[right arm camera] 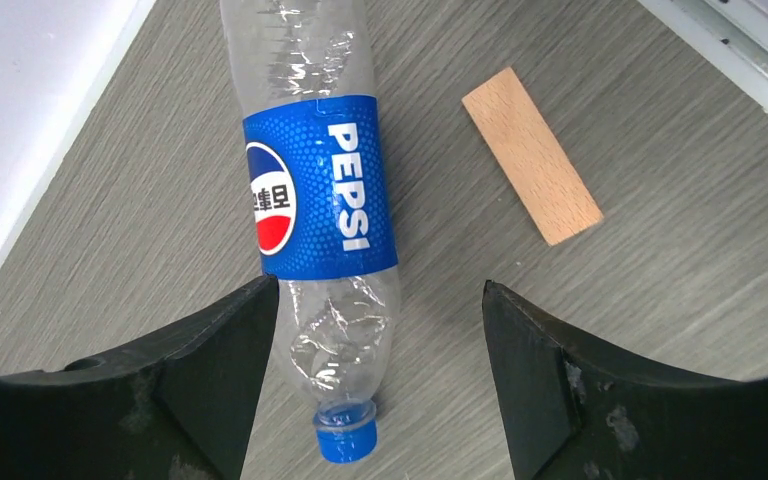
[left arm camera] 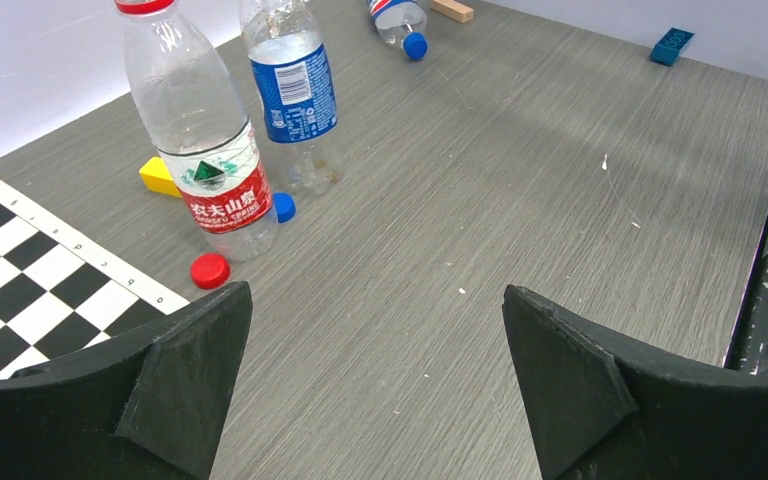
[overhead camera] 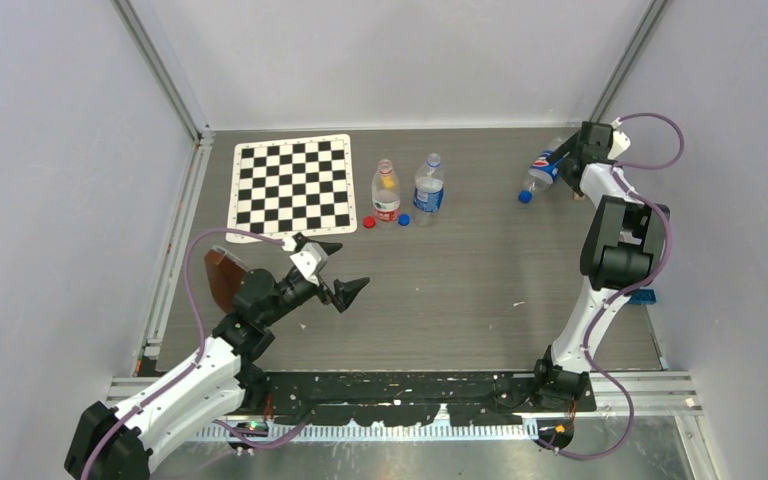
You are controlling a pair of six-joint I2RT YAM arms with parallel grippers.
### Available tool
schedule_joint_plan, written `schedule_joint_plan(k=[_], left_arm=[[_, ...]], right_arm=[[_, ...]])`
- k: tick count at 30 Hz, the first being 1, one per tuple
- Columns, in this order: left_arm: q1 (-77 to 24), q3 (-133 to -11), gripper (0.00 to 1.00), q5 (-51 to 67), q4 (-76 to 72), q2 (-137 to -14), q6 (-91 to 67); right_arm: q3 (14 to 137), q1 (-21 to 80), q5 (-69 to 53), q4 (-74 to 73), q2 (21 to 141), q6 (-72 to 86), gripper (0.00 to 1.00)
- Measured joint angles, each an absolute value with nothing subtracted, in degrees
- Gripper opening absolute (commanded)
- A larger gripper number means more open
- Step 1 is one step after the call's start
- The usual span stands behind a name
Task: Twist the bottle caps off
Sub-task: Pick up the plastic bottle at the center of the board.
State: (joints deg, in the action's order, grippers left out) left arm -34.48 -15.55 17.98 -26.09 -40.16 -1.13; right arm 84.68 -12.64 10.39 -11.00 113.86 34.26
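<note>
Already the red cap and one blue cap lay loose; far right, the Pepsi bottle lay capped near my spread right jaws; left jaws spread too.

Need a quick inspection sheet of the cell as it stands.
Surface: grey wood-grain table, few white specks.
Job's things: red-label bottle and blue-label bottle upright; red cap and blue cap loose beside them; Pepsi bottle lying down, Pepsi cap on.
Clutter: checkerboard, yellow block, wooden block, blue brick, brown piece.
Grippers: left gripper open, empty; right gripper open, near the Pepsi bottle's body.
Cables: purple cables looped along both arms.
Surroundings: white walls, aluminium frame.
</note>
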Motion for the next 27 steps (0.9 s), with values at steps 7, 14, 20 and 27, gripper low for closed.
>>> schedule_joint_plan(k=[7,14,20,27], left_arm=[[-34.48,-15.55,1.0,17.98,-26.06,-40.16,-1.06],[-34.48,-15.55,1.0,17.98,-25.91,-40.14,-1.04],[-34.48,-15.55,1.0,17.98,-25.87,-39.57,-1.02],[-34.48,-15.55,1.0,17.98,-25.87,-39.33,-1.02]], right_arm=[[88.88,-13.3,5.78,-10.48,118.13,34.68,0.8],[90.54,-13.41,2.57,-9.72,123.22,34.96,0.79],[92.53,-13.52,1.13,-10.0,126.08,35.53,0.75],[94.41,-13.63,-2.24,-10.5,127.66,35.57,0.4]])
